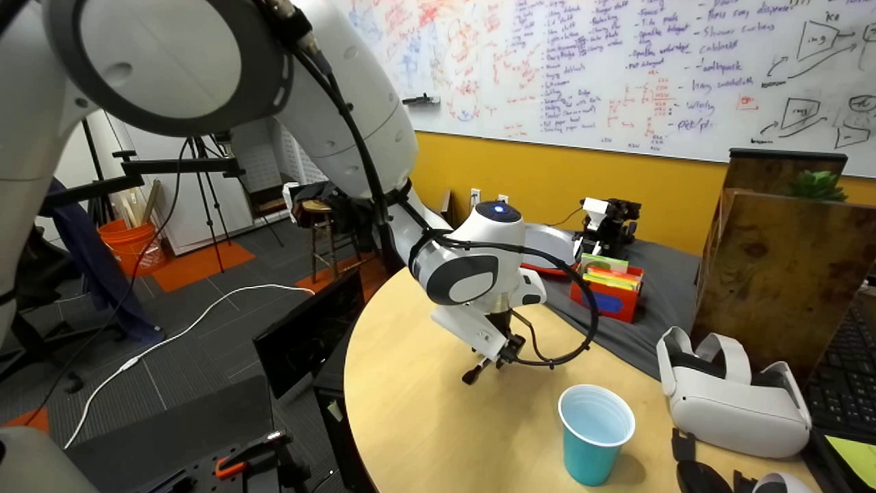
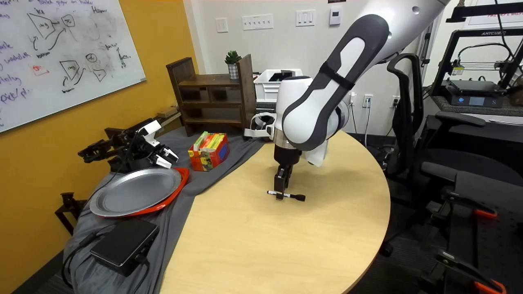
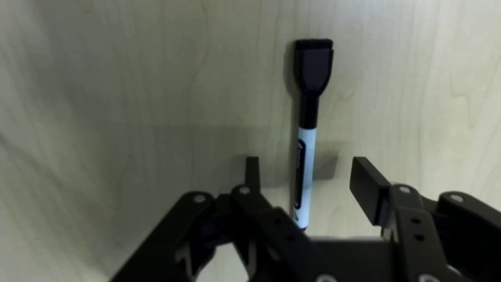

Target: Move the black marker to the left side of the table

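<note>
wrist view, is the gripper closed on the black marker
No, the gripper is open, with the table showing on both sides of the black marker between the jaws.

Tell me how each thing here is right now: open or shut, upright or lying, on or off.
Black marker: capped, lying on the table, not gripped
Pincer: open, straddling the marker, not touching it
Blue cup: upright, without a lid
Red box: open-topped, filled
Robot's light: lit blue
White headset: set down, unworn
</note>
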`<state>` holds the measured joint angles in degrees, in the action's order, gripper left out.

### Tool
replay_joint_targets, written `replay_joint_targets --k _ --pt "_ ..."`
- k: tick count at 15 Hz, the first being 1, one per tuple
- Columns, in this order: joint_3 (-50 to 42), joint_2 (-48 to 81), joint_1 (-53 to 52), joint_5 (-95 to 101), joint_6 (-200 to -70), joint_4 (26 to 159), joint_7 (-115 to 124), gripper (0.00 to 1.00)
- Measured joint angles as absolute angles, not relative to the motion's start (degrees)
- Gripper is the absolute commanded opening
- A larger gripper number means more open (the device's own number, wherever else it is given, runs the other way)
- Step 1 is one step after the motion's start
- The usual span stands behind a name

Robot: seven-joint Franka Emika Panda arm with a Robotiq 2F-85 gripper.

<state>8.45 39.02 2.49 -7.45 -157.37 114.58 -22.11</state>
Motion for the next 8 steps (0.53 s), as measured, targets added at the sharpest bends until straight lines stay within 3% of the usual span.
replay_joint_targets --k 7,8 --pt "8.5 39.6 2.5 -7.4 -155.0 113.5 -22.1 0.64" --pt "8.5 39.8 2.5 -7.4 -154.7 113.2 -22.1 0.59"
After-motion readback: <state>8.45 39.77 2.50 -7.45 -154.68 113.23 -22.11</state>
